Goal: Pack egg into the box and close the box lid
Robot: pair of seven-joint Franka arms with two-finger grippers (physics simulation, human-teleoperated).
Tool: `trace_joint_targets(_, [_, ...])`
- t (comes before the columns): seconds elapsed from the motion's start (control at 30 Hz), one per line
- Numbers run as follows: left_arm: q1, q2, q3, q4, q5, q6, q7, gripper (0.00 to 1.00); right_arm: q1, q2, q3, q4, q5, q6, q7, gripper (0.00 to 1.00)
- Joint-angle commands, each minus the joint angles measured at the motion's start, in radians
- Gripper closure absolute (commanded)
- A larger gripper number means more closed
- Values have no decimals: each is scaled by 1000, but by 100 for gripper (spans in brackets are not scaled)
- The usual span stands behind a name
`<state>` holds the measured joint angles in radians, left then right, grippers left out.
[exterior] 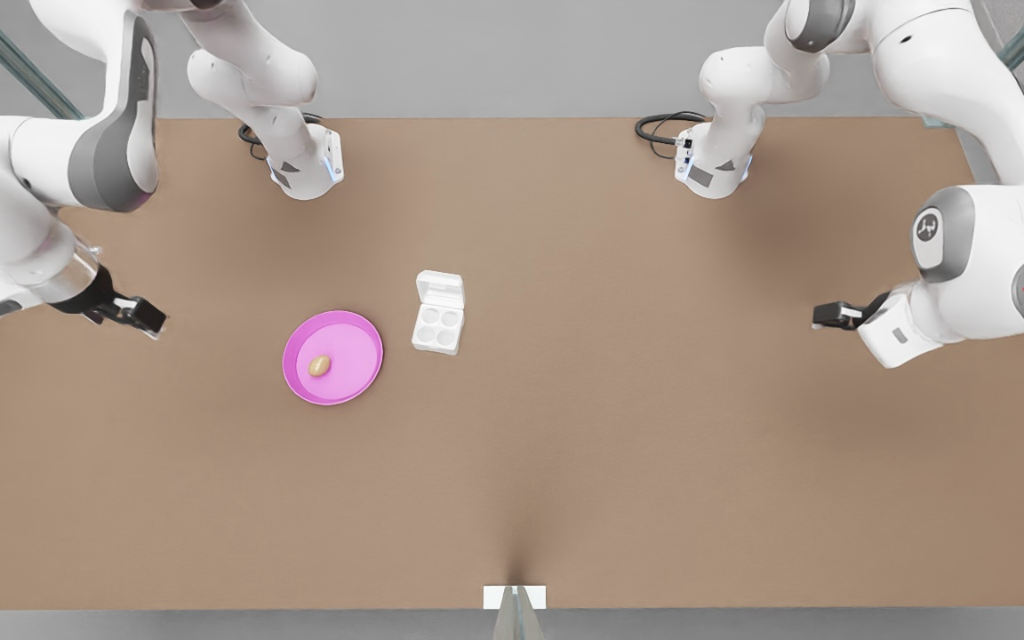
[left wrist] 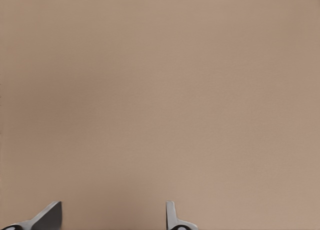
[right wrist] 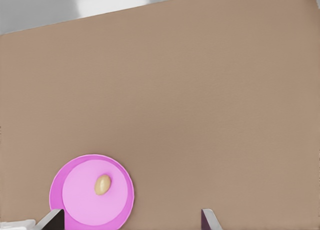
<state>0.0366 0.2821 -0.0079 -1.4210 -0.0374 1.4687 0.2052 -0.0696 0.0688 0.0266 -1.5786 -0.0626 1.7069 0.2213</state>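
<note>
1. Front view: the tiny tan-beige oval egg (exterior: pixel 320 365) lies on the round pink plate (exterior: pixel 361 378), a little toward the brown table's (exterior: pixel 654 462) edge at the front view's left, with the plate's raised rim all around it.
2. Just beside the plate, toward the front view's right and not touching it, is the small white square box (exterior: pixel 437 329) with its four round cups showing. The white box lid (exterior: pixel 439 287) is swung open toward the table's far edge.
3. The right gripper (exterior: pixel 134 313) hangs near the table edge at the front view's left, well apart from the plate, and that arm waits. The left gripper (exterior: pixel 832 314) hangs toward the opposite edge, far from the box, and that arm waits too.
4. Black cables (exterior: pixel 659 129) coil by the arm bases at the far edge, and a white tab (exterior: pixel 514 596) sits at the near edge.
5. Left wrist view: the left gripper (left wrist: pixel 111 216) has its fingers spread wide and holds nothing, with bare table beneath.
6. Right wrist view: the right gripper (right wrist: pixel 131 219) is spread wide and empty. One fingertip (right wrist: pixel 54 218) overlaps the plate's (right wrist: pixel 75 200) rim, the egg (right wrist: pixel 102 184) lies on the plate, and a white sliver of the box (right wrist: pixel 15 224) shows beside that finger.
</note>
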Motion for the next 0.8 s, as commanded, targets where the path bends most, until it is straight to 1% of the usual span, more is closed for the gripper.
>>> trace_joint_targets(0.0, [0,-1,0,-2,1,162,-90,0,27,-9,-1,-6,18,0,-17,0])
trace_joint_targets(0.03, [0,-1,0,-2,1,162,-90,0,27,-6,3,-6,17,0,-17,0])
trace_joint_targets(0.1, [0,0,-1,-2,2,160,-90,0,100,23,16,-26,17,-61,1,0])
trace_joint_targets(0.13, [0,2,-1,-2,2,160,-90,0,105,23,19,-80,18,-52,4,0])
trace_joint_targets(0.17, [0,2,-1,-2,2,159,-90,0,123,26,29,-130,20,-33,96,0])
trace_joint_targets(0.27, [0,0,-1,-2,2,157,-92,0,122,23,33,-330,64,178,165,0])
trace_joint_targets(0.37, [0,2,-1,-2,2,157,-92,0,125,20,35,-432,64,270,222,0])
trace_joint_targets(0.4, [0,0,-1,-2,2,156,-90,0,125,20,35,-481,64,339,220,0])
trace_joint_targets(0.47, [0,0,-1,-2,2,142,-90,0,125,28,35,-498,64,390,222,0])
trace_joint_targets(0.53, [0,0,-1,-2,2,142,-90,0,148,49,36,-577,64,523,311,0])
trace_joint_targets(0.6, [2,0,-1,-2,2,140,-89,0,206,98,48,-577,64,577,581,0])
trace_joint_targets(0.63, [2,0,-1,-2,2,131,-89,0,211,111,62,-578,64,594,687,0])
trace_joint_targets(0.77, [2,2,-1,-1,2,119,-83,0,209,126,87,-575,63,605,806,0])
